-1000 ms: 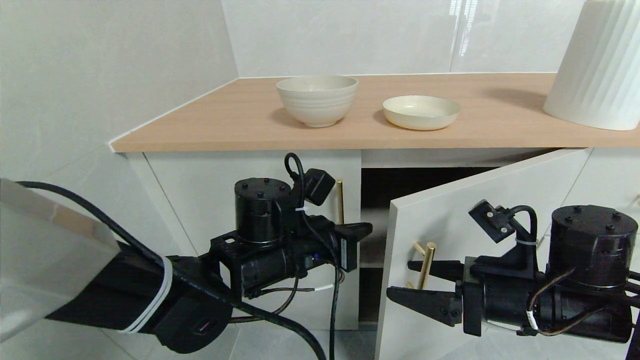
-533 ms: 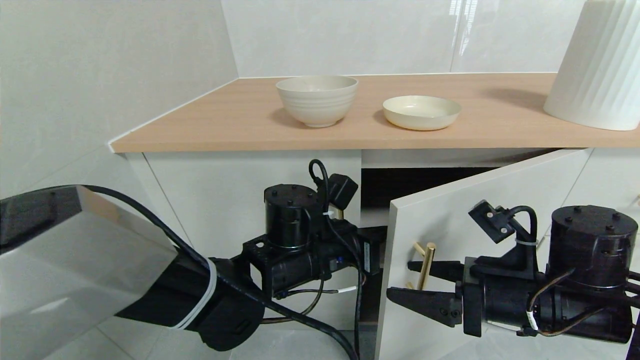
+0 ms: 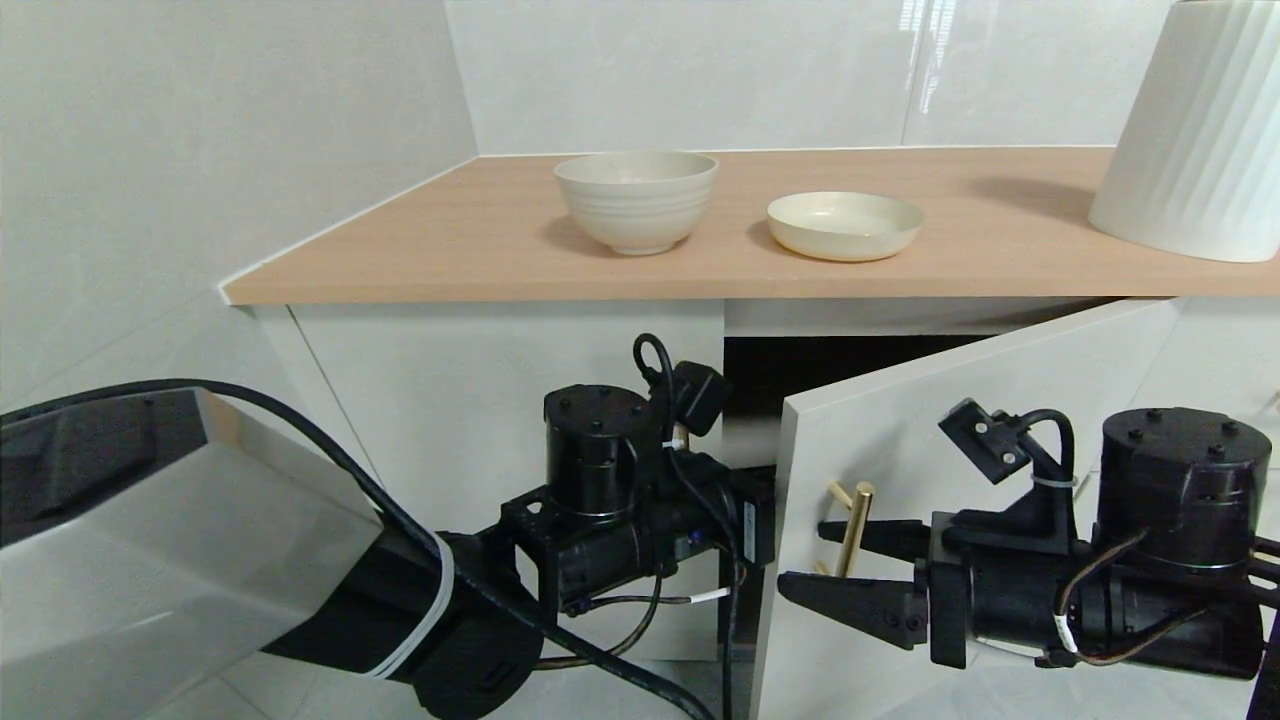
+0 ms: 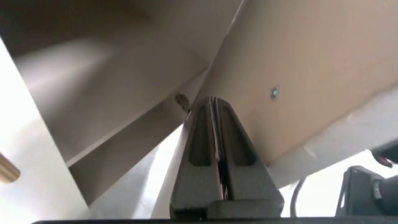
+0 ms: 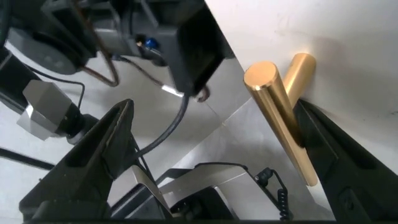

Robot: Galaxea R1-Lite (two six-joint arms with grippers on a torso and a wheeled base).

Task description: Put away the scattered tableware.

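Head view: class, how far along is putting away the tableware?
Done: the cabinet door stands partly open. In hand: the right gripper is open astride the gold handle, and the shut left gripper sits in the gap behind the door. Left: the bowl and shallow dish sit on the countertop, neither stored yet.

At top centre of the frame, the cream bowl (image 3: 636, 200) carries faint horizontal ribs; the plate (image 3: 845, 224) beside it is plain pale cream. The surface (image 3: 450, 240) is light wood grain. Upper right, a white vessel (image 3: 1195, 140) shows vertical fluting. The cabinet door (image 3: 980, 400) is white, its handle (image 3: 853, 528) brass. The right claw (image 3: 800, 556) is black.
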